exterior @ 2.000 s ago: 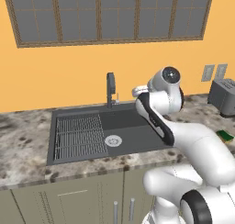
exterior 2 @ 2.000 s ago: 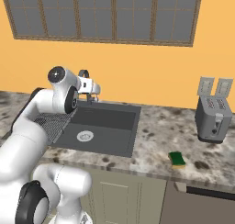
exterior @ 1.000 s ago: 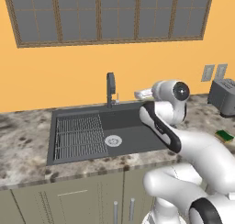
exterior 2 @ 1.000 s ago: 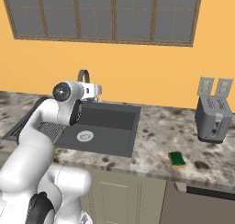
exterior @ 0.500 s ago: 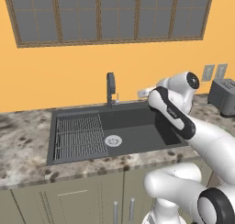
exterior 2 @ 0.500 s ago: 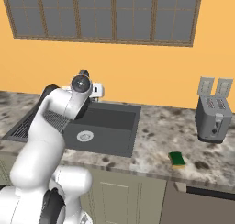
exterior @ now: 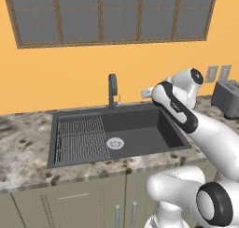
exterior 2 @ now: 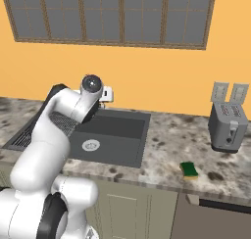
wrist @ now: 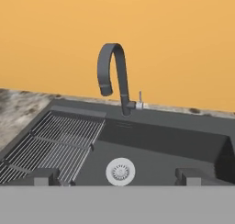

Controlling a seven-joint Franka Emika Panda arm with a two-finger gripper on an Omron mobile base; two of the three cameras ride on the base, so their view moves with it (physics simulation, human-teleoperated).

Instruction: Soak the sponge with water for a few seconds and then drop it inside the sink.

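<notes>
Our gripper [wrist: 117, 176] hangs above the sink [wrist: 183, 136], fingers spread wide w/ nothing between them; tips frame the round drain [wrist: 120, 171] in the hand view. We're facing the faucet [wrist: 114, 76], which curves up at the basin's back edge against the orange wall [wrist: 183, 35]. No stream from its spout. Wire rack [wrist: 50, 145] fills the basin's left part; the rest of the basin floor is bare dark grey.

The sponge [exterior 2: 188, 170] sits on the speckled counter [exterior 2: 171, 145], well apart from the sink, to its right, near the counter's front edge, green face up. Toaster [exterior 2: 226, 125] stands further back at the wall, right of the sponge, apart from it. Counter between sink rim and sponge is open, same for the strip in front of the toaster.

From the left base view our arm [exterior: 177, 108] bends over the basin's right rim, hand close to the back wall, right of the faucet.
</notes>
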